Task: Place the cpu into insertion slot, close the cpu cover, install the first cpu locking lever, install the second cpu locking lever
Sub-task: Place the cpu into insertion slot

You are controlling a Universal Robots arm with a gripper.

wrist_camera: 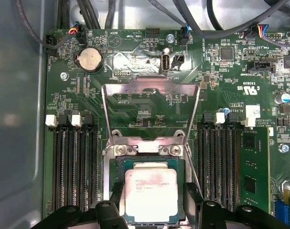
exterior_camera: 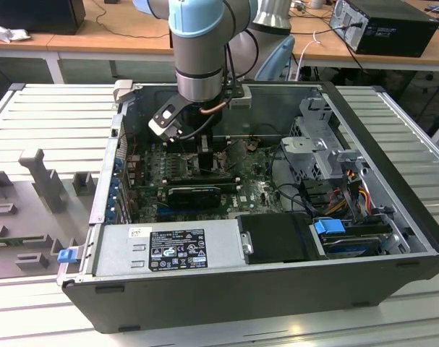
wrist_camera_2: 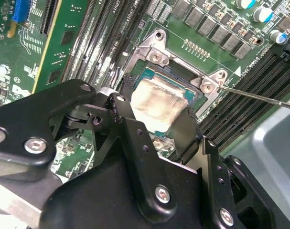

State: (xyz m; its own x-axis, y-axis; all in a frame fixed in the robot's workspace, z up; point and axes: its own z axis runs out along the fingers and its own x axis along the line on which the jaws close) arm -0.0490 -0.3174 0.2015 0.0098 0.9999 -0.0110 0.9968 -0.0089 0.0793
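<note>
The cpu (wrist_camera_2: 156,102), a small square chip with a pale silver face, sits at the insertion slot (wrist_camera_2: 156,56), level with its silver rim. My gripper (wrist_camera_2: 155,113) straddles it, one black finger (wrist_camera_2: 122,114) by each opposite edge, open above the chip. In the first wrist view the cpu (wrist_camera: 151,193) lies between the fingers (wrist_camera: 195,202). The cpu cover (wrist_camera: 151,87) stands swung back and open on its hinge. A thin wire locking lever (wrist_camera_2: 262,98) sticks out unlatched beside the slot. In the exterior view my gripper (exterior_camera: 207,155) reaches down into the open computer case.
Long black memory slots (wrist_camera: 75,167) flank the socket on both sides. A coin battery (wrist_camera: 90,58) and cables lie beyond the cover. A black expansion card (exterior_camera: 194,194), power supply (exterior_camera: 168,247) and drive cage (exterior_camera: 324,155) crowd the case.
</note>
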